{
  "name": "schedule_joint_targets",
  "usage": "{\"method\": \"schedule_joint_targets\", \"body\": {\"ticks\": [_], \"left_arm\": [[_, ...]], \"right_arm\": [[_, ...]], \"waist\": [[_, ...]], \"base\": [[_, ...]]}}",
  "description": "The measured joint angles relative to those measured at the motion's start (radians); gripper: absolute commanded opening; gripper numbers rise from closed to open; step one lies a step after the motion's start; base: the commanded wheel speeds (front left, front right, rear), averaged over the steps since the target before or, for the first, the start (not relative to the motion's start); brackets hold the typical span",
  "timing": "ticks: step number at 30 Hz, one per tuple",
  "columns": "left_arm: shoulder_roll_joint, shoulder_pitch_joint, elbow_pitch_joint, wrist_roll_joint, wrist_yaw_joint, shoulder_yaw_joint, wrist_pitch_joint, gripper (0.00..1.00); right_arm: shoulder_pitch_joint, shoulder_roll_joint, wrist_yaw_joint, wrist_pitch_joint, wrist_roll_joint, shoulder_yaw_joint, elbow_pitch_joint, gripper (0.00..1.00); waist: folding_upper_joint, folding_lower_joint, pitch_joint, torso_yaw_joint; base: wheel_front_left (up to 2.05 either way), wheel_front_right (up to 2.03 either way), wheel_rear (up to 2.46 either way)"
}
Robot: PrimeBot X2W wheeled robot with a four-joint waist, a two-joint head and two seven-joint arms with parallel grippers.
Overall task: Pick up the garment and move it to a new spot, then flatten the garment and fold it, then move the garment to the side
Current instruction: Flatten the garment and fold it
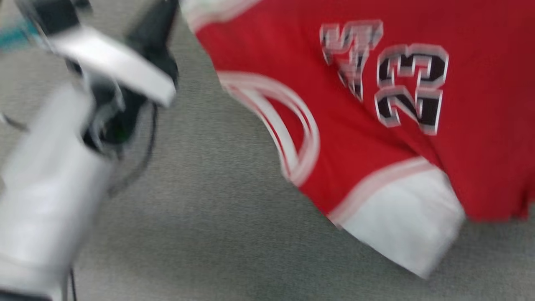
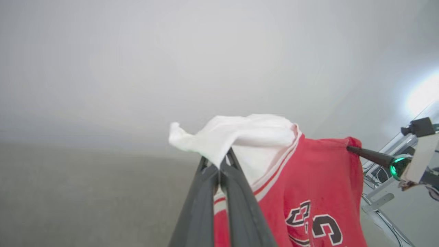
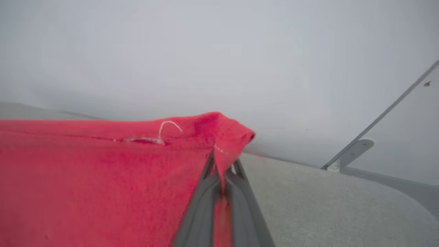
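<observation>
- garment [image 1: 355, 167]: how much of it is hard to make out?
- a good deal; the head view is smeared with motion, and the top and right edges cut the red cloth off; the black number [image 1: 411, 90] reads as 23 but lies tilted, and the letters beside it are too blurred to read.
- and the arms there?
- a pale forearm [image 1: 46, 188] at the left, blurred; i cannot make out any fingers in that view.
- where is the shirt, then?
- held up above the grey surface [image 1: 209, 234], strung between the two grippers; in the left wrist view its top edge runs from the white sleeve [image 2: 247, 137] across to a red corner; the rest hangs below that line and leaves the frame at the bottom; whether the lowest part touches the surface i cannot tell.
- left gripper [image 2: 219, 164]?
- fingers pressed together, pinching the white sleeve; the cloth flops over the tips.
- right gripper [image 3: 223, 163]?
- closed too, with a fold of red hem caught between its fingers; its tip also shows in the left wrist view, at the red corner.
- which way does it face?
- printed side towards the head camera; the striped trim [image 1: 292, 125] curves along the cloth's left edge there.
</observation>
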Motion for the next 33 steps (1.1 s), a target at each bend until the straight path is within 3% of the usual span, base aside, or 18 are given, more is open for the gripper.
{"method": "schedule_joint_targets", "body": {"ticks": [5, 11, 17, 21, 26, 33], "left_arm": [[-0.023, -0.296, 0.161, -0.014, 0.0, 0.071, 0.017, 0.0], [-0.061, -0.625, 0.369, -0.031, -0.001, 0.168, -0.063, 0.0], [-0.09, -0.781, 0.436, -0.068, -0.009, 0.189, -0.094, 0.0], [-0.092, -0.737, 0.376, -0.128, -0.009, 0.157, -0.085, 0.0], [-0.077, -0.477, 0.248, -0.235, -0.008, 0.106, -0.087, 0.0], [-0.034, -0.04, 0.032, -0.324, -0.008, 0.027, -0.144, 0.0]], "right_arm": [[-0.194, 0.065, 0.0, -0.136, -0.093, -0.062, 0.137, 0.0], [-0.429, 0.124, 0.004, -0.344, -0.209, -0.143, 0.265, 0.0], [-0.538, 0.153, 0.004, -0.456, -0.266, -0.16, 0.375, 0.0], [-0.532, 0.15, 0.004, -0.489, -0.273, -0.134, 0.435, 0.0], [-0.387, 0.146, 0.003, -0.508, -0.223, -0.048, 0.452, 0.0], [-0.044, 0.079, 0.002, -0.49, -0.043, 0.083, 0.307, 0.0]], "waist": [[0.0, 0.0, 0.043, -0.045], [0.0, -0.0001, 0.099, -0.084], [0.0, 0.0, 0.113, -0.103], [0.0, -0.0001, 0.109, -0.098], [0.0, -0.0001, 0.088, -0.092], [0.0, 0.0, 0.034, -0.084]], "base": [[0.0, 0.0, 0.0], [0.0, 0.0, 0.0], [0.0, 0.0, 0.0], [0.0, 0.0, 0.0], [0.0, 0.0, 0.0], [0.0, 0.0, 0.0]]}}
